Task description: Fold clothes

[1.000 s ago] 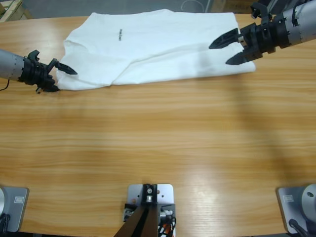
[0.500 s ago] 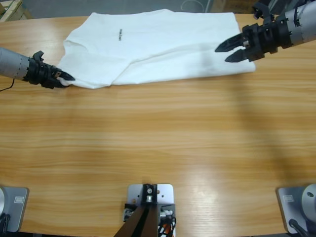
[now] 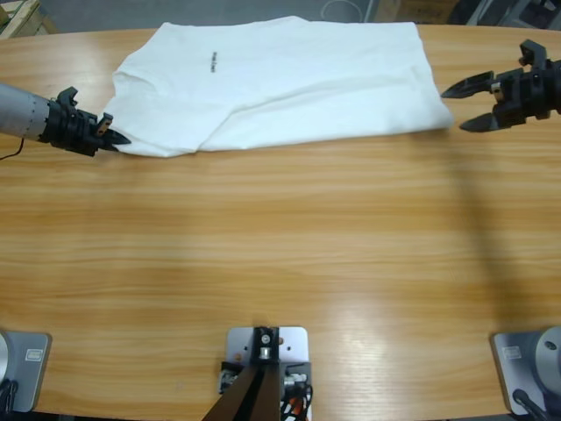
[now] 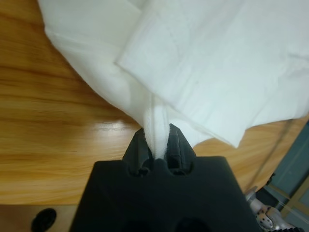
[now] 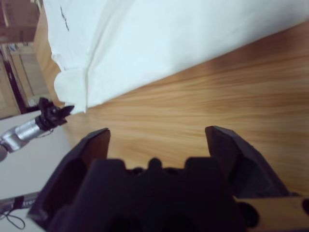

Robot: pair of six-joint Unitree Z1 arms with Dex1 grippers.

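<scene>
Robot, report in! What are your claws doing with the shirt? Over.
Left gripper shut on T-shirt edge. Right gripper open, off the cloth. Nothing blocking.

A long wooden table (image 3: 280, 263) carries a white T-shirt (image 3: 280, 83) along its far edge.

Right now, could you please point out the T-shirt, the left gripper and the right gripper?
T-shirt (image 3: 289, 79): high view, middle of cloth.
left gripper (image 3: 112, 140): high view, jaw tips pinching sleeve.
right gripper (image 3: 463, 106): high view, between open tips.
</scene>
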